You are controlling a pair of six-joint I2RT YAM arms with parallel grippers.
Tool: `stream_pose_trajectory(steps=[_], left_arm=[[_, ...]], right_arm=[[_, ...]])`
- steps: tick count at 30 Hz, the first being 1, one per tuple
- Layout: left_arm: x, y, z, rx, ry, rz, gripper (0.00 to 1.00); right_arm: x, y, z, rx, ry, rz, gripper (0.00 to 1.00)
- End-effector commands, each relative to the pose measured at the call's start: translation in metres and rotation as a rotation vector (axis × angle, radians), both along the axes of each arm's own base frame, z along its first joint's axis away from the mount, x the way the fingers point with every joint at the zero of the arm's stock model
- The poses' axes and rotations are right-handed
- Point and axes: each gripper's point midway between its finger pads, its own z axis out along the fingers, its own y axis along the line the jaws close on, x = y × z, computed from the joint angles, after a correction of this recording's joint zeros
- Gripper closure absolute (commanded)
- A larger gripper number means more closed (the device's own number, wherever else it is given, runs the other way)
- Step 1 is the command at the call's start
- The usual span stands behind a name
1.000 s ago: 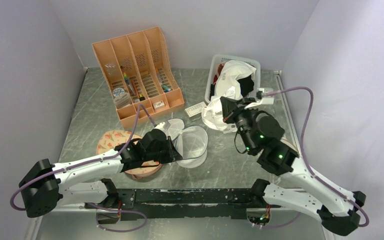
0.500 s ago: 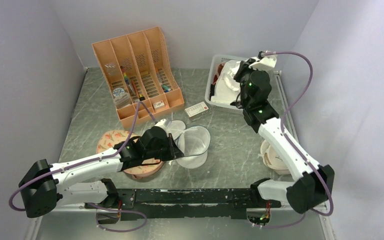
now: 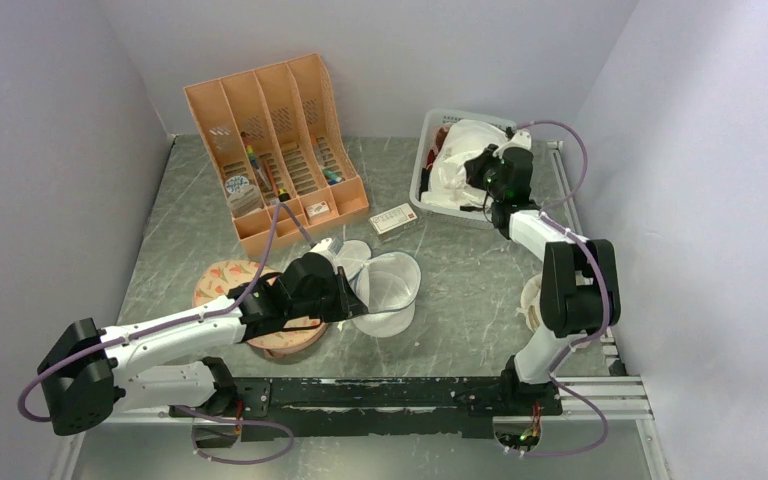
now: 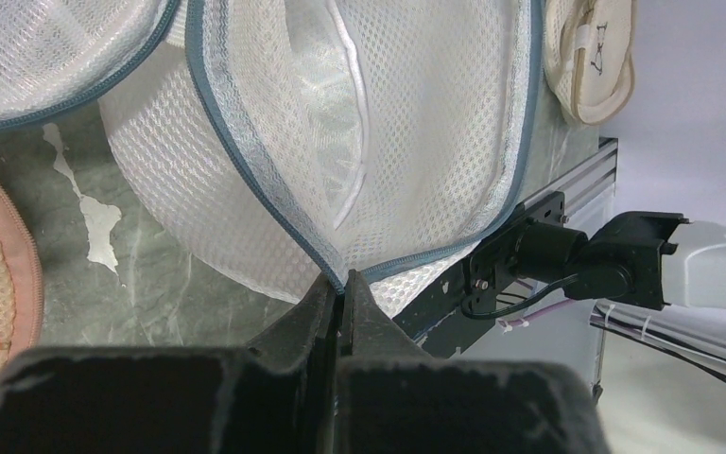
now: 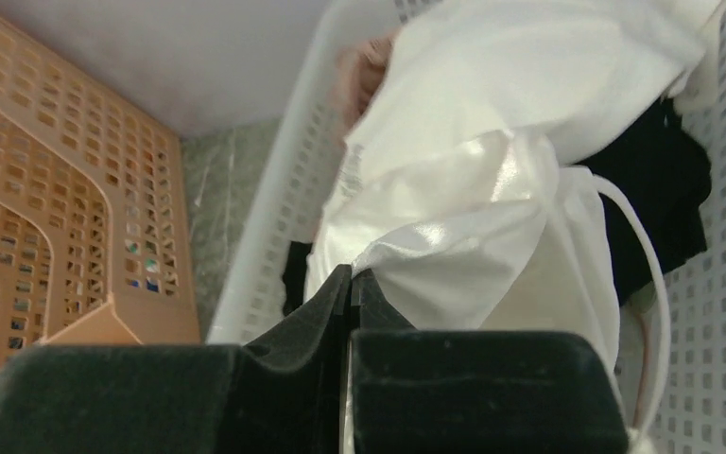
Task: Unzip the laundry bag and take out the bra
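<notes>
The laundry bag (image 3: 390,285) lies unzipped in the middle of the table, its white mesh halves spread apart. My left gripper (image 3: 358,306) is shut on its grey zipper rim, which the left wrist view shows pinched at the tips of the gripper (image 4: 343,284), with the bag (image 4: 416,142) beyond. My right gripper (image 3: 473,170) is over the white basket (image 3: 417,190) at the back right. It is shut on the bra (image 3: 452,168), a glossy white garment with a thin strap. In the right wrist view the gripper (image 5: 352,274) pinches a fold of the bra (image 5: 473,218).
An orange file organiser (image 3: 275,140) stands at the back left. A pink carrot-patterned pad (image 3: 222,280) lies under my left arm. A beige round case (image 3: 538,308) sits by the right edge. A small white box (image 3: 392,218) lies near the basket, which also holds a black garment (image 5: 666,203).
My right arm has swung from in front of the basket back over it, carrying the white bra, and has come down lower. My left gripper has stayed on the bag's rim.
</notes>
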Motion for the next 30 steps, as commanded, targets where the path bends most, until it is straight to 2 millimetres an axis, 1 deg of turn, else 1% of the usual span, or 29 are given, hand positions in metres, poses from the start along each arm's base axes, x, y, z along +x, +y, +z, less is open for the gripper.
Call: stream_pose_trajectory(steps=[1, 4, 7, 9, 12, 14, 15, 16, 18, 20, 22, 25, 27, 28, 30], left_arm=[[-0.001, -0.003, 0.004, -0.007, -0.02, -0.023, 0.93], [-0.001, -0.003, 0.005, -0.002, -0.023, -0.024, 0.93], [-0.001, -0.002, 0.005, 0.004, -0.023, -0.026, 0.93], [-0.001, -0.002, 0.004, 0.007, -0.022, -0.026, 0.93], [-0.001, -0.003, 0.003, 0.01, -0.019, -0.027, 0.93], [-0.001, -0.004, 0.003, 0.012, -0.017, -0.031, 0.93], [0.0, -0.005, 0.003, 0.014, -0.016, -0.031, 0.93], [0.0, -0.005, 0.003, 0.02, -0.015, -0.034, 0.93], [0.0, -0.005, 0.003, 0.026, -0.013, -0.035, 0.89], [0.0, -0.006, 0.003, 0.031, -0.011, -0.038, 0.81], [0.001, -0.004, 0.005, 0.043, -0.017, -0.038, 0.68], [0.003, 0.005, 0.006, 0.079, -0.029, -0.015, 0.5], [0.003, 0.01, 0.008, 0.092, -0.037, -0.006, 0.4], [0.003, 0.012, 0.009, 0.099, -0.042, -0.005, 0.35], [0.004, 0.017, 0.01, 0.123, -0.05, 0.0, 0.24]], right_arm=[[0.007, -0.004, -0.018, 0.122, 0.018, 0.056, 1.0], [0.013, -0.023, -0.053, 0.113, 0.092, 0.025, 1.0], [0.021, -0.033, -0.083, 0.028, 0.178, 0.024, 1.0], [0.022, -0.037, -0.089, -0.002, 0.2, 0.023, 1.0], [0.016, -0.04, -0.09, -0.015, 0.221, 0.011, 1.0], [0.013, -0.04, -0.082, -0.014, 0.227, 0.013, 1.0], [0.012, -0.039, -0.076, -0.015, 0.23, 0.016, 0.97], [0.011, -0.04, -0.068, -0.019, 0.228, 0.014, 0.94], [0.009, -0.041, -0.05, -0.028, 0.229, 0.008, 0.83], [0.001, -0.045, -0.035, -0.041, 0.244, -0.009, 0.71], [-0.008, -0.045, -0.02, -0.04, 0.238, -0.01, 0.56], [-0.03, -0.042, -0.004, -0.038, 0.229, 0.001, 0.39], [-0.048, -0.04, -0.001, -0.032, 0.233, 0.012, 0.34], [-0.057, -0.037, 0.003, -0.028, 0.226, 0.027, 0.33], [-0.079, -0.03, 0.002, -0.029, 0.223, 0.065, 0.31]])
